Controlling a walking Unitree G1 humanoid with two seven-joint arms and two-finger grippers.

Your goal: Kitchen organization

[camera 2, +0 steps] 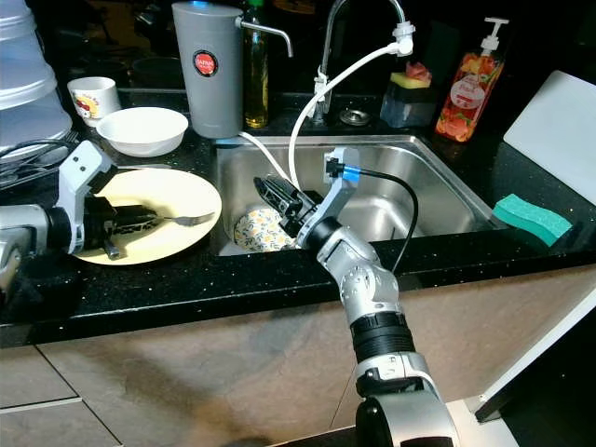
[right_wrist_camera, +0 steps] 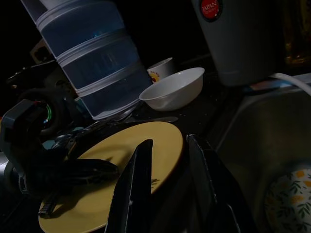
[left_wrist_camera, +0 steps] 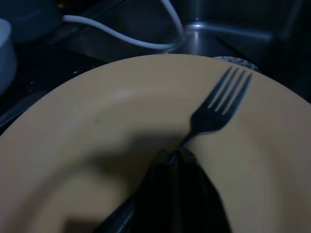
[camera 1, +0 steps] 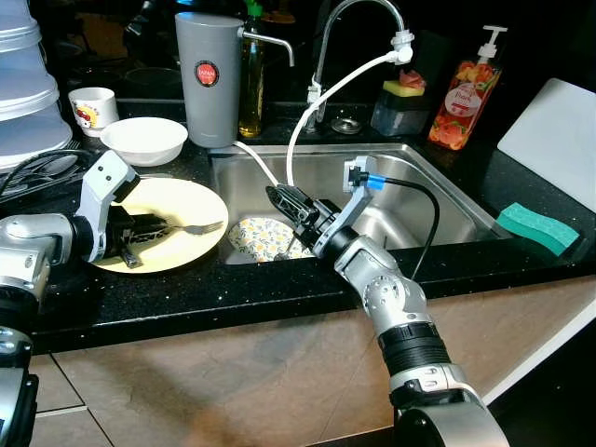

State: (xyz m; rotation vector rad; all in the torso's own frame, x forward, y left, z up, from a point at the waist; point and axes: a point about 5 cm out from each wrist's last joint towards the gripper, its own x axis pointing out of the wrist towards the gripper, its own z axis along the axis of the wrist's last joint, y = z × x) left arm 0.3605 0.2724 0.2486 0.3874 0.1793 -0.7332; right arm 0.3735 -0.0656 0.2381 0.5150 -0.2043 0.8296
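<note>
A yellow plate [camera 1: 177, 197] lies on the black counter left of the sink. My left gripper [camera 1: 160, 226] reaches low over it from the left and is shut on the handle of a metal fork [camera 1: 201, 226]; the tines [left_wrist_camera: 228, 92] point toward the sink. In the left wrist view the fingers [left_wrist_camera: 170, 194] close together on the handle. My right gripper [camera 1: 279, 197] hangs open above the steel sink [camera 1: 438, 200], near its left wall, well above a floral plate [camera 1: 253, 240] on the sink floor. It holds nothing, and its fingertips point toward the yellow plate [right_wrist_camera: 160, 141].
Behind the yellow plate stand a white bowl [camera 1: 144, 140], a small mug [camera 1: 93, 107], stacked plastic containers [camera 1: 23, 84] and a grey water jug [camera 1: 209, 79]. A white hose [camera 1: 307, 121] droops from the faucet [camera 1: 358, 19]. A soap bottle [camera 1: 466, 93], a green sponge [camera 1: 535, 228] and a white board [camera 1: 559, 130] are on the right.
</note>
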